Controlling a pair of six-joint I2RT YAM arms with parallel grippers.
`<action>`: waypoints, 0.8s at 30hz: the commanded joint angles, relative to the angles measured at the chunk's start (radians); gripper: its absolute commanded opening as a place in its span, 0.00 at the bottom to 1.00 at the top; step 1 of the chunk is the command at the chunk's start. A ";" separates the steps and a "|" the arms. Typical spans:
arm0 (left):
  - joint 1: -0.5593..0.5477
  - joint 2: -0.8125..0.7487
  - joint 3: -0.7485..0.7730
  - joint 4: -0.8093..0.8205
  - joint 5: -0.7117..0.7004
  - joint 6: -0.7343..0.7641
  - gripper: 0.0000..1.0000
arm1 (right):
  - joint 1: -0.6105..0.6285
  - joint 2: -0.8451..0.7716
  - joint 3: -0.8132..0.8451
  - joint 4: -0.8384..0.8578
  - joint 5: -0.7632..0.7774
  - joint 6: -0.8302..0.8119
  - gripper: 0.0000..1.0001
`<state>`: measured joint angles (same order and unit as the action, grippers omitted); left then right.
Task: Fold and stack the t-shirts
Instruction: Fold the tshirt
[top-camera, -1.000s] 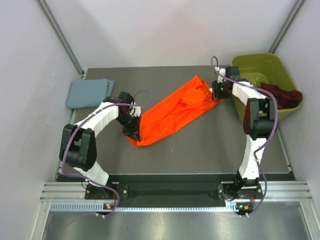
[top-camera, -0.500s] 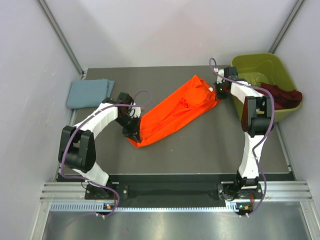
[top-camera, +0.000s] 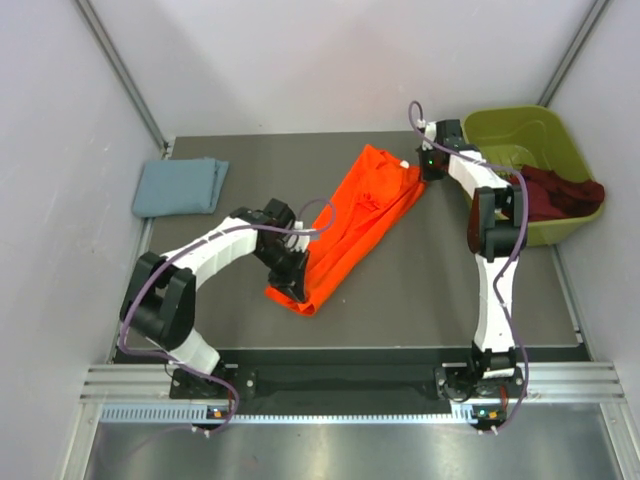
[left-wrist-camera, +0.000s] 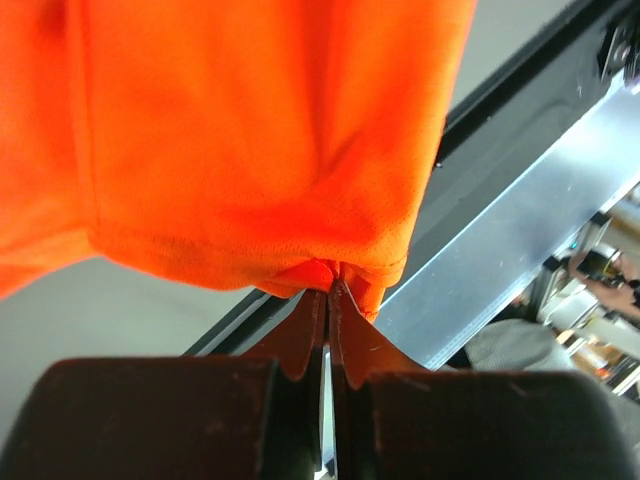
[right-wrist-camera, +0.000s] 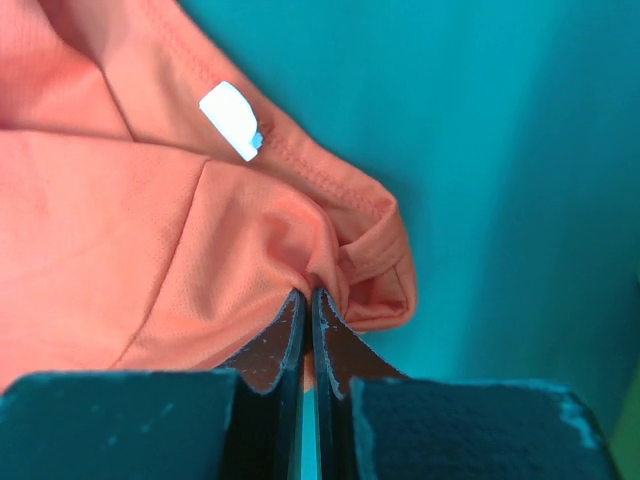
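Observation:
An orange t-shirt (top-camera: 350, 225) lies stretched diagonally across the grey table (top-camera: 420, 300), from near left to far right. My left gripper (top-camera: 293, 287) is shut on its near hem, as the left wrist view (left-wrist-camera: 327, 285) shows. My right gripper (top-camera: 424, 172) is shut on the far edge of the shirt near the white label (right-wrist-camera: 232, 120); the pinch shows in the right wrist view (right-wrist-camera: 310, 290). A folded grey-blue t-shirt (top-camera: 180, 186) lies at the table's far left. A dark red t-shirt (top-camera: 555, 192) lies in the green bin.
A green bin (top-camera: 520, 135) stands at the far right of the table, just beyond my right gripper. The metal rail (top-camera: 350, 385) runs along the near edge.
Both grippers have carried the orange shirt: the left end moved right and nearer, the right end moved farther back. The shirt now lies steeper and more stretched.

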<state>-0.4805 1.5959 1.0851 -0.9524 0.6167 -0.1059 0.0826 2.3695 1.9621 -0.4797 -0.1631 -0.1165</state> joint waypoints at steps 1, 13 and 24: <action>-0.055 0.030 0.051 -0.020 0.034 0.003 0.03 | 0.026 0.049 0.096 0.065 0.004 0.026 0.01; -0.280 0.202 0.274 -0.017 -0.025 0.028 0.04 | 0.040 -0.024 0.093 0.089 0.089 0.008 0.56; -0.395 0.227 0.368 -0.032 -0.107 0.035 0.73 | -0.001 -0.317 -0.173 0.055 -0.065 0.231 0.59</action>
<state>-0.8604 1.8660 1.4193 -0.9699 0.5465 -0.0799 0.0963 2.2032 1.8599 -0.4366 -0.1200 -0.0044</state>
